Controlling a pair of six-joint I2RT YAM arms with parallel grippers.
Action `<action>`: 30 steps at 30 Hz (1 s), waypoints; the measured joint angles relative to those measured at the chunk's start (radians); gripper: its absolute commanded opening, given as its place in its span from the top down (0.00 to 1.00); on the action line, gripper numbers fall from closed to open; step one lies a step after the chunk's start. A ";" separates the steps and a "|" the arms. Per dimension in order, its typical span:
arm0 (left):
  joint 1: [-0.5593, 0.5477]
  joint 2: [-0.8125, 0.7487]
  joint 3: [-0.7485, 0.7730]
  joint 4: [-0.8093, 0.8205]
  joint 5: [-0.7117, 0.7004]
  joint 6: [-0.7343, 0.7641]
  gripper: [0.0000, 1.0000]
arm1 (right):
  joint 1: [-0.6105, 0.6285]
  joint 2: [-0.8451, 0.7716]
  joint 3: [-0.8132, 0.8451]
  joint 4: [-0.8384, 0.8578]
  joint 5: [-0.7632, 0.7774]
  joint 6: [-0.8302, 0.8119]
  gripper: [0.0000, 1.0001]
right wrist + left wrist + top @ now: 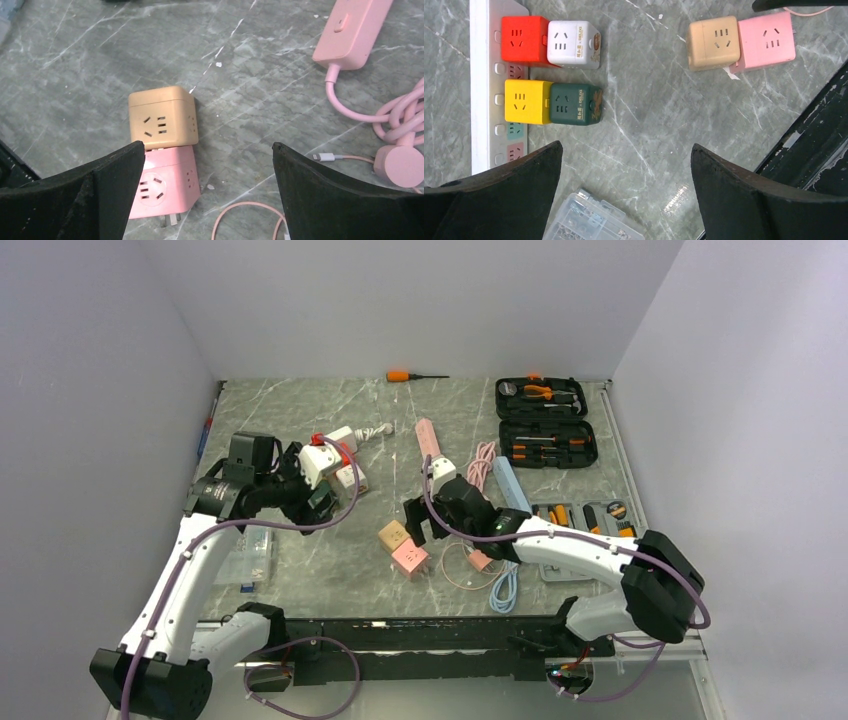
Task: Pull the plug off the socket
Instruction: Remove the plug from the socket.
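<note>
A white power strip (479, 75) lies at the left of the left wrist view. A red cube adapter (524, 40) with a white cube (574, 44) on it, and a yellow cube (528, 101) with a dark green cube (575, 104) on it, sit plugged into it. My left gripper (626, 155) is open and empty, hovering beside them (318, 498). A tan cube (161, 117) and a pink cube (165, 182) lie joined end to end on the table. The pink cube's prongs are bare. My right gripper (207, 150) is open and empty just above and right of them (422, 525).
A pink power strip (352, 30) with coiled cable and round plug (400, 165) lies right of the cubes. A clear parts box (584, 220) sits at front left. An open tool case (545, 420), an orange screwdriver (410, 375) and a tool tray (585, 520) are at the back and right.
</note>
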 measured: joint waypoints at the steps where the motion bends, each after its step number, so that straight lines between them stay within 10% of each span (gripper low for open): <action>1: 0.000 0.000 0.000 0.000 -0.005 -0.001 0.01 | -0.005 0.003 0.000 0.000 -0.001 0.005 0.00; 30: 0.000 0.028 0.016 -0.037 -0.043 -0.047 0.01 | 0.144 0.221 0.041 -0.014 -0.032 -0.083 0.08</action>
